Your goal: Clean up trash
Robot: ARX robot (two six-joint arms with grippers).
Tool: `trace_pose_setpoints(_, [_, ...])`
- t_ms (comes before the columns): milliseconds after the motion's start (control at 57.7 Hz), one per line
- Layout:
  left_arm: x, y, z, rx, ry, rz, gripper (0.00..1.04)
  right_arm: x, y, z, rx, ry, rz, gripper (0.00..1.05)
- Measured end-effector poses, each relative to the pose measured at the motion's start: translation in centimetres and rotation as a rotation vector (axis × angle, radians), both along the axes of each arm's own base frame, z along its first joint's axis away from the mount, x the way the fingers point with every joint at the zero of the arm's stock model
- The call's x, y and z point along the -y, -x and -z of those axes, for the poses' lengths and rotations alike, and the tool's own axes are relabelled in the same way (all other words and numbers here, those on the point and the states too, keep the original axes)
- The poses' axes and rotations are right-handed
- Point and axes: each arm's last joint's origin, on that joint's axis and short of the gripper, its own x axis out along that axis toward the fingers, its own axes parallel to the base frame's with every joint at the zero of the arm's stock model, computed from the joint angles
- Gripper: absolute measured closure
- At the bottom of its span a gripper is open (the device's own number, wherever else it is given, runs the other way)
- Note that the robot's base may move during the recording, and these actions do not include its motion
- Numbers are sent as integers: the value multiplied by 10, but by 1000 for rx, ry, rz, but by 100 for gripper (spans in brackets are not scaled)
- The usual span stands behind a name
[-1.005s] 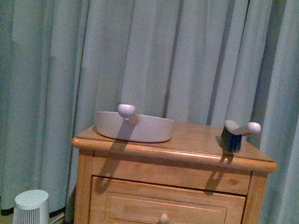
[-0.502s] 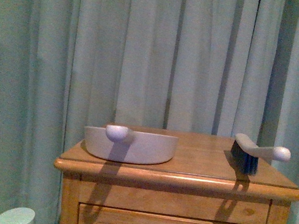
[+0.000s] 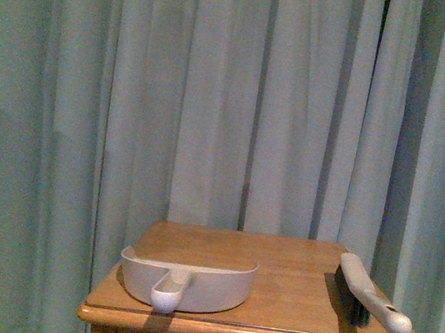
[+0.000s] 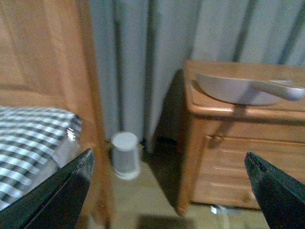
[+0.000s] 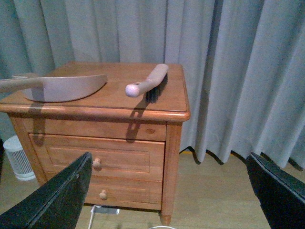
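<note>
The left gripper (image 4: 169, 195) hangs with its two dark fingers (image 4: 62, 191) spread wide and nothing between them. The right gripper (image 5: 167, 195) is spread wide as well and equally empty. Both are away from the nightstand (image 3: 290, 275), low and in front of it: the left one off its left side, the right one off its front right corner.

On the nightstand's top, at the left, sits a grey dustpan (image 3: 198, 283), its handle reaching out over the front edge. At the right lies a brush (image 3: 367, 290), bristles down, with its pale handle pointing toward the front. The two are apart. Below the top are drawers with round knobs (image 5: 96, 163).

On the floor left of the nightstand stands a small white slatted unit (image 4: 125, 155), and further left are a wooden board (image 4: 43, 47) and a checked cloth (image 4: 28, 138). A grey-green curtain (image 3: 216, 91) hangs behind the nightstand.

The trash shows in none of the three views.
</note>
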Motion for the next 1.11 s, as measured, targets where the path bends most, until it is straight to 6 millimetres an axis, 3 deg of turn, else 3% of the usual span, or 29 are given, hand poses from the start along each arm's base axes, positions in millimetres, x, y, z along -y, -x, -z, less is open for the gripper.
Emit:
trace_pose_setpoints(87, [-5,-10,2,-186,104,11,8,0,0,0,0,0,0,7])
trace_pose_setpoints(139, [-9,-22,-7,-220,120,-9,8,0,0,0,0,0,0,7])
trace_pose_setpoints(329, [-8,-85,-70,-313,-30,-27,8,0,0,0,0,0,0,7])
trace_pose_setpoints(468, [12,-135,-122,-352,-94,1,8,0,0,0,0,0,0,7])
trace_pose_setpoints(641, [64,-185,-172,-315,-160,66,8,0,0,0,0,0,0,7])
trace_pose_setpoints(780, [108,-212,-174,-351,-203,123,8,0,0,0,0,0,0,7])
trace_pose_setpoints(918, [144,-236,-157,-441,-223,146,8,0,0,0,0,0,0,7])
trace_pose_setpoints(1109, [176,-262,-129,-513,-213,148,8,0,0,0,0,0,0,7])
